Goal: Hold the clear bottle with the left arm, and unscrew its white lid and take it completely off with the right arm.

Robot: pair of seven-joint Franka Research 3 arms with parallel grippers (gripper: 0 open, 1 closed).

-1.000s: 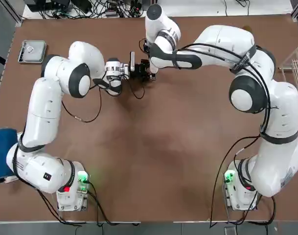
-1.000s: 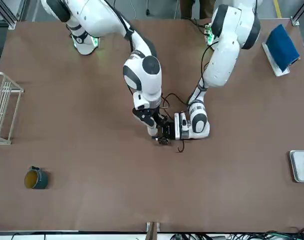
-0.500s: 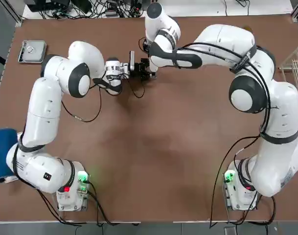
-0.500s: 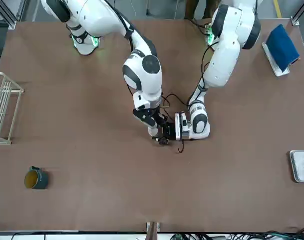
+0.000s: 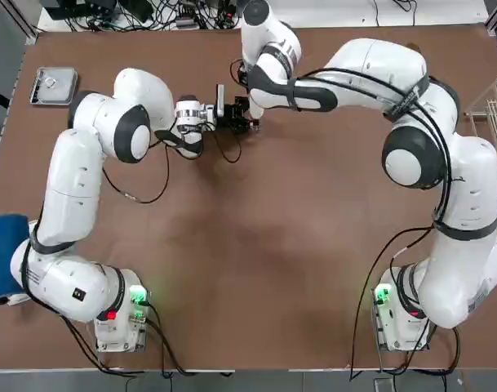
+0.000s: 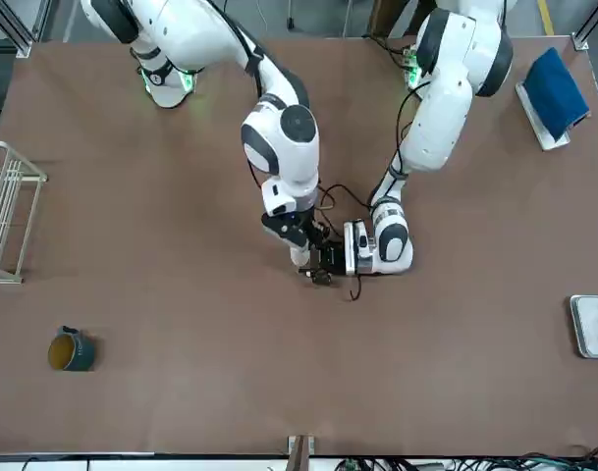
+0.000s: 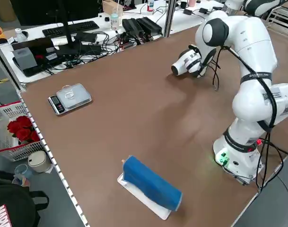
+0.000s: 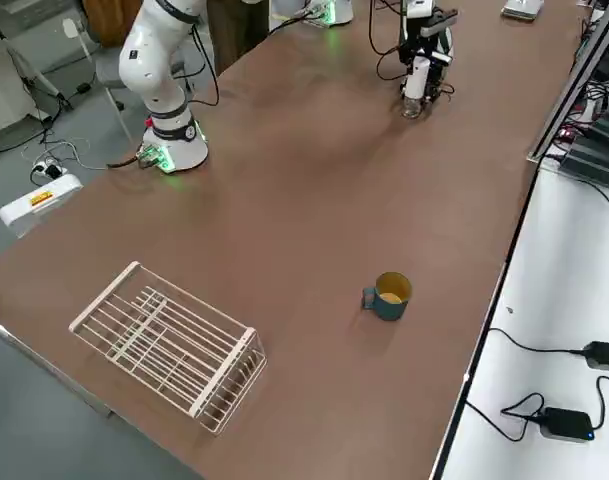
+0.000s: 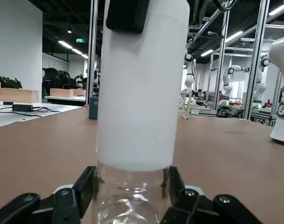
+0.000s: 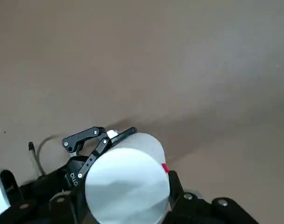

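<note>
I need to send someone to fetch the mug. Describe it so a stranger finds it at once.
Start at the white wire rack on the brown table, on the robot's right side. Past it, toward the table's far edge away from the arms' bases, stands the teal mug alone. Its teal body, side handle and yellowish inside set it apart; nothing else nearby is coloured.

The table (image 5: 256,269) is plain brown. Both arms are white with black joint rings; the left gripper (image 9: 132,200) and right gripper (image 10: 128,200) are black. The bottle (image 9: 130,196) is clear and colourless, its lid (image 9: 139,84) plain white. A mug (image 8: 389,296) is teal with a yellowish inside, a roll (image 7: 151,183) is blue, and a rack (image 8: 169,345) is white wire.
</note>
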